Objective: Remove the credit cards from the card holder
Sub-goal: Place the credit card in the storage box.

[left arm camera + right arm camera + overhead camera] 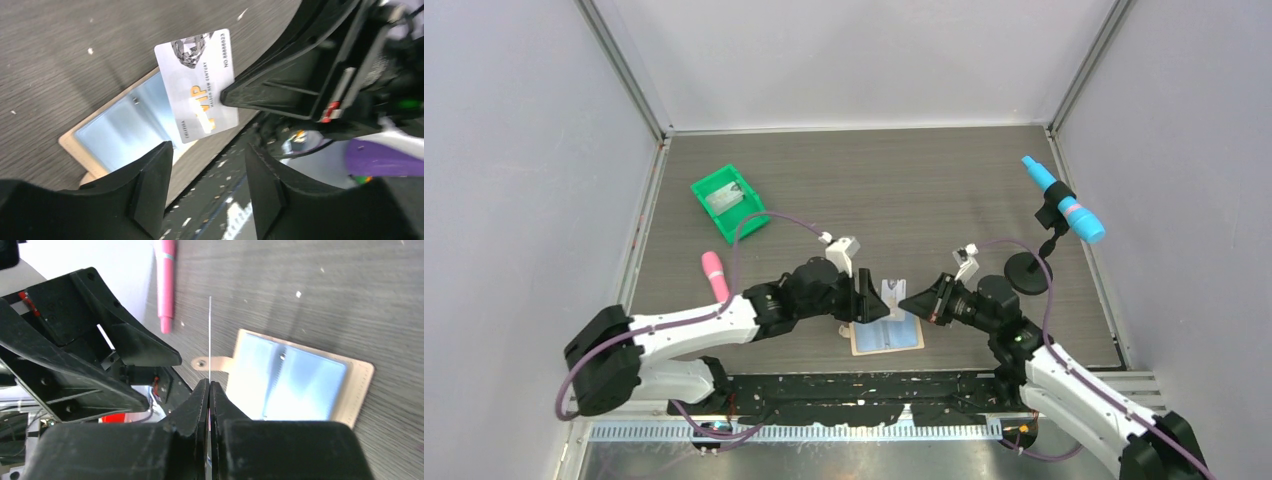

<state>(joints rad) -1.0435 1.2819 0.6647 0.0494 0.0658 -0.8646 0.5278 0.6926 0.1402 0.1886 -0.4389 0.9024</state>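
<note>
Nearest me, the left arm (684, 335) and right arm (1074, 385) reach in from the near edge and meet over the dark surface (904, 190), just above the card holder (300, 385). The holder lies spread flat near that edge, blue panels up and strap tab (202, 362) pointing left. My left tool (207, 150) hovers with its jaws apart and nothing in them, right beside the card. My right tool (209, 384) is pinched tight on one pale card (197, 80), which it holds nearly flat and clear of the holder. So I judge one card is out and needs setting down. I cannot tell whether more cards sit behind the blue panels, so the pockets need checking before I call this finished.
</note>
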